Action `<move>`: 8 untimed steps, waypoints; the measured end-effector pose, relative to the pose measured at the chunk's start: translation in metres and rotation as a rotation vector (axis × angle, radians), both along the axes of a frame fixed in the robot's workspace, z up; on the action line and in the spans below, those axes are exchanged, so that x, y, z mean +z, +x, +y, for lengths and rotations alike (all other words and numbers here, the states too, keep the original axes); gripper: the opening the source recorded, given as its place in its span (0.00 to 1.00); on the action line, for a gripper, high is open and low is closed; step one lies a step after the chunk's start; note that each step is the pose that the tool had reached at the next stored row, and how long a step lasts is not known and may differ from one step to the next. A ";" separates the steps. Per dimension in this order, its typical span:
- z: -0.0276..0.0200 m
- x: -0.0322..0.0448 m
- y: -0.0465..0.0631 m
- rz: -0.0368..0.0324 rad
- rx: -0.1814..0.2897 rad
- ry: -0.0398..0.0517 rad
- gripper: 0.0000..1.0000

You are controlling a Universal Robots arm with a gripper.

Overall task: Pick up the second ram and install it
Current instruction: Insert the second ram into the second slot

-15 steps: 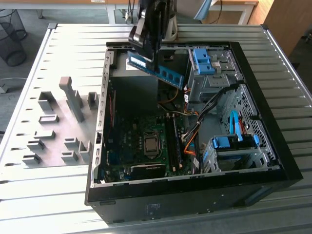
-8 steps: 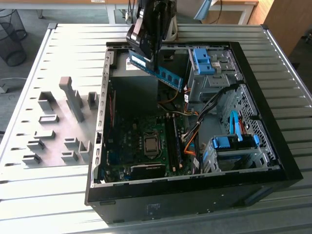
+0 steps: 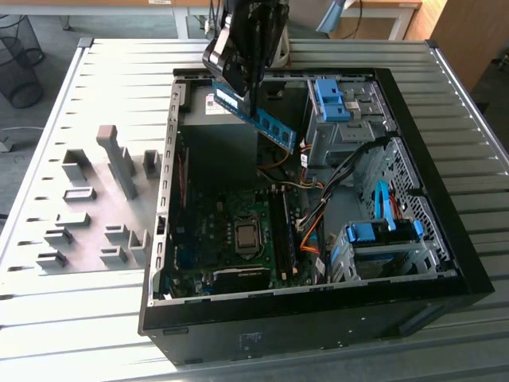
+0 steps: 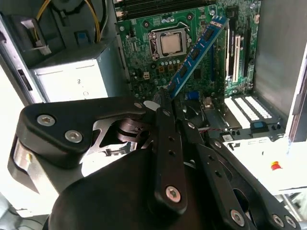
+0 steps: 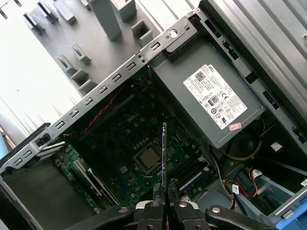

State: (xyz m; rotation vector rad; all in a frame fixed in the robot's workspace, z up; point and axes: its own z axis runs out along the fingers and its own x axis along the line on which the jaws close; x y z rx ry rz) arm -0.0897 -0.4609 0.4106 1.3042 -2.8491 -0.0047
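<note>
Pickup's done: jaws clamped on the ram (image 3: pixel 256 119) (upper middle of frame), hanging above the motherboard (image 3: pixel 231 239), not seated yet.

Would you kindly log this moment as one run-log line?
gripper: shut on ram | ram: held in air above open case, over motherboard | not seated in slot

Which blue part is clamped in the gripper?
The thin blue circuit-board stick with black chips, held by the gripper above the case; the blue plastic drive brackets sit untouched.
</note>
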 end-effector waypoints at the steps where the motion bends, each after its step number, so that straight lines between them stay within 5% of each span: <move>1: 0.0000 -0.0001 0.000 0.0000 -0.010 0.0000 0.14; 8: 0.0000 -0.0006 0.000 0.0000 -0.080 0.0000 0.14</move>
